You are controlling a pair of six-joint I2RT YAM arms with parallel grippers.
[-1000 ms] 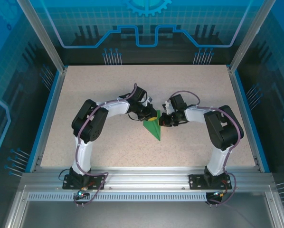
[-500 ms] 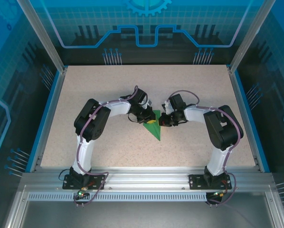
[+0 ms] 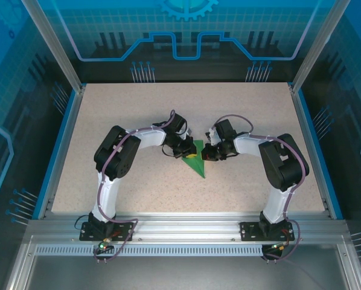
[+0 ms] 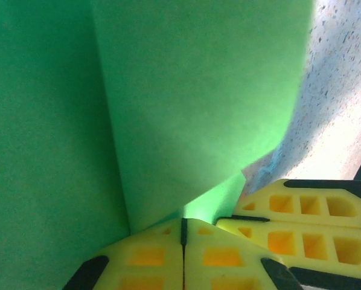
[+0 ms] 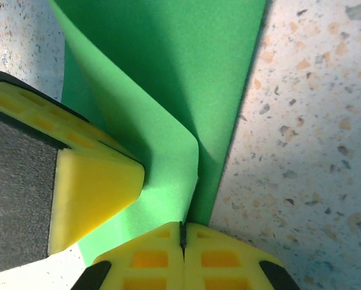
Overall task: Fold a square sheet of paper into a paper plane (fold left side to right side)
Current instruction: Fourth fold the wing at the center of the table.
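While the left gripper [image 4: 182, 232] and right gripper [image 5: 182, 232] sit fully closed mid-table [image 3: 108, 133], the right seemingly pinching the bright green matte paper dart [image 3: 197, 163] between them, opposing pulls could tear or skew it.

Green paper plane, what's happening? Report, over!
Left hand shut, tips touching the pointed green folded paper plane. Right hand shut on its raised flap. Nothing in the way.
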